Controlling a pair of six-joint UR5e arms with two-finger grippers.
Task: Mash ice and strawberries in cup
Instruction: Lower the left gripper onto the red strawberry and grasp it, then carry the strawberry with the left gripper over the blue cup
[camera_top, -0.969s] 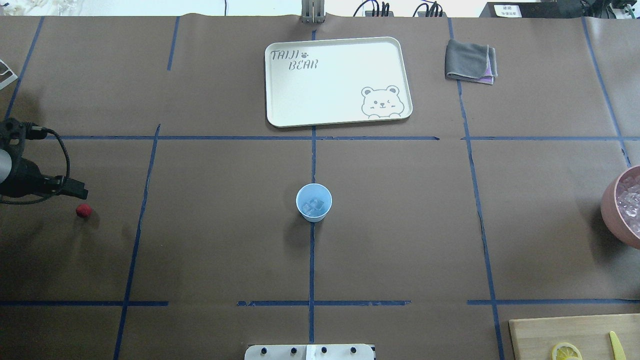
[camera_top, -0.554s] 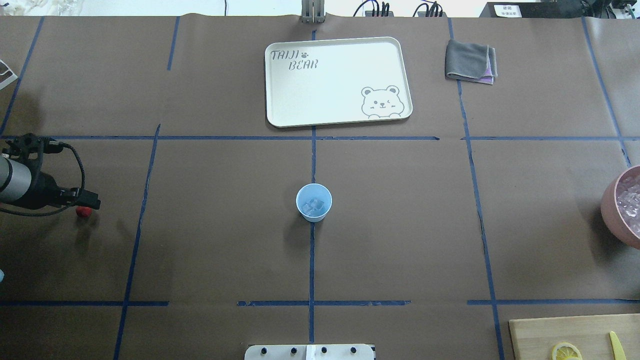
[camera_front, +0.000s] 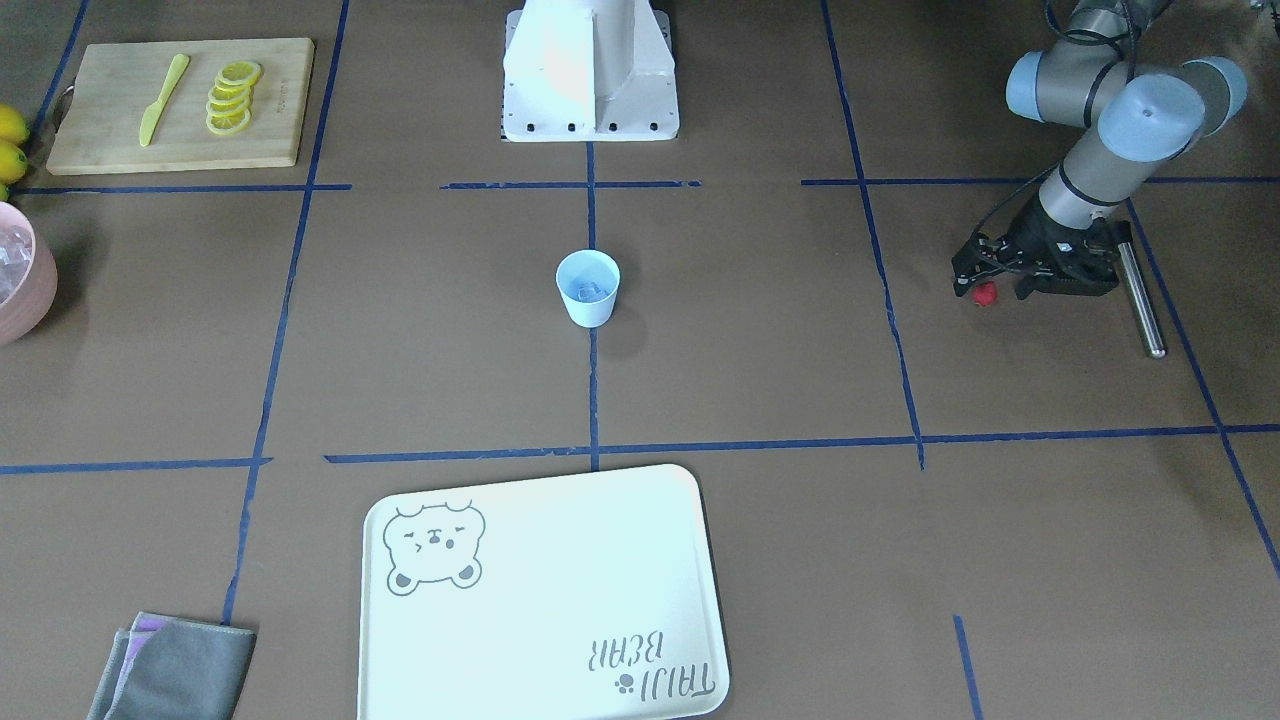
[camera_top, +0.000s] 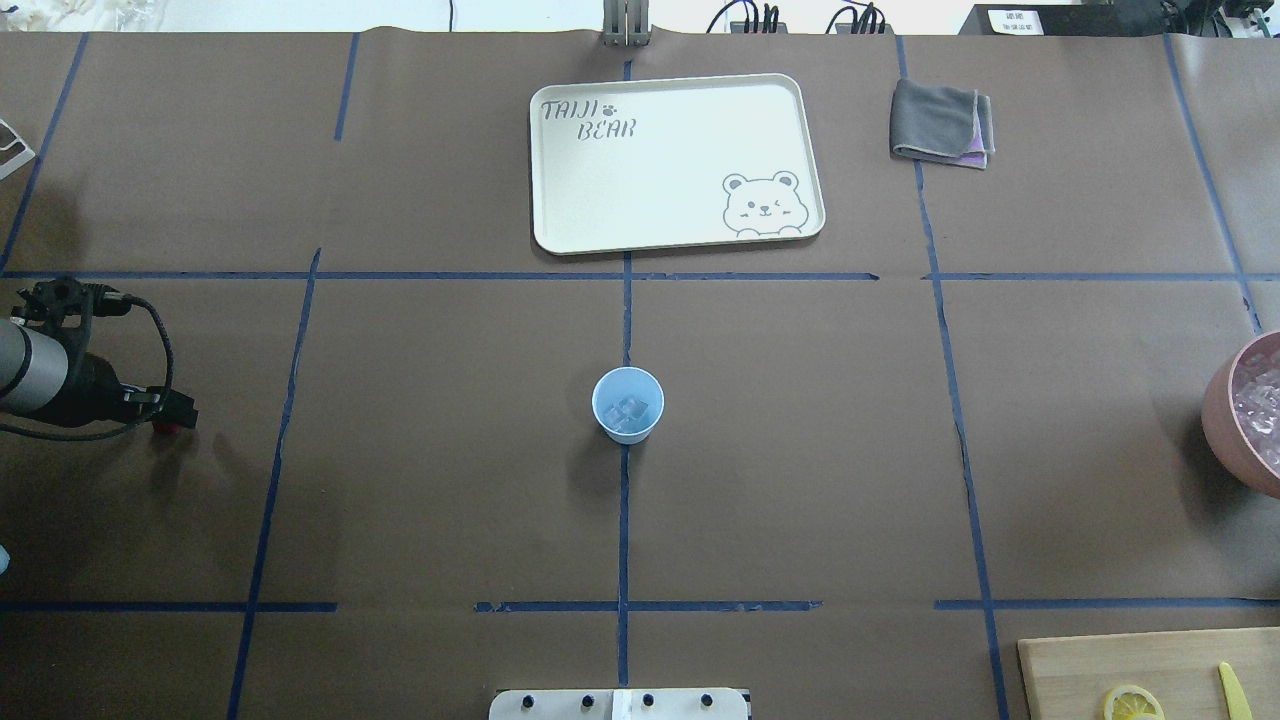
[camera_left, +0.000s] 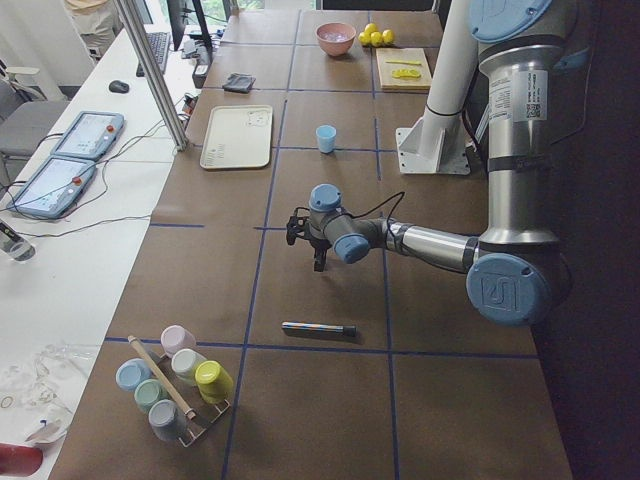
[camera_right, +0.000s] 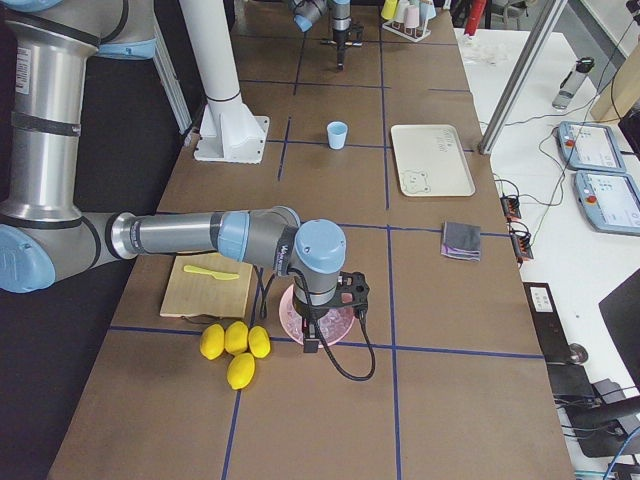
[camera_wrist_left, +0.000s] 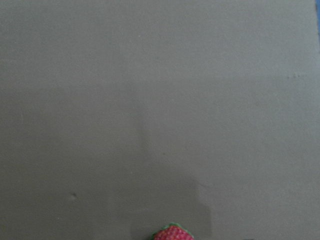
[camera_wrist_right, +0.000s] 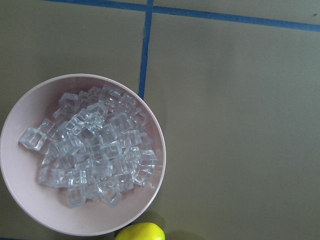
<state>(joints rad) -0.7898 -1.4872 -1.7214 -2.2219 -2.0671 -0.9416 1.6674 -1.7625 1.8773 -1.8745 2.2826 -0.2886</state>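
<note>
One strawberry (camera_front: 986, 293) lies at the left end of the worktop (camera_top: 450, 450), directly under the left gripper (camera_front: 983, 278). That gripper is spread, not pinching. Ice (camera_top: 630, 408) sits in the cup (camera_top: 627, 434) at centre. Step in hand: strawberry pickup. Next: secure the grasp, lift, transfer to the cup.

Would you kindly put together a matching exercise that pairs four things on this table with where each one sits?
Things:
1. cup
2. strawberry
3. grey cloth
4. lemon slices

Places:
A. on the wooden cutting board
B. on the table at the left gripper
C. mid-table, with ice inside
D. beside the tray, apart from it

Pairs: 1-C, 2-B, 3-D, 4-A
</note>
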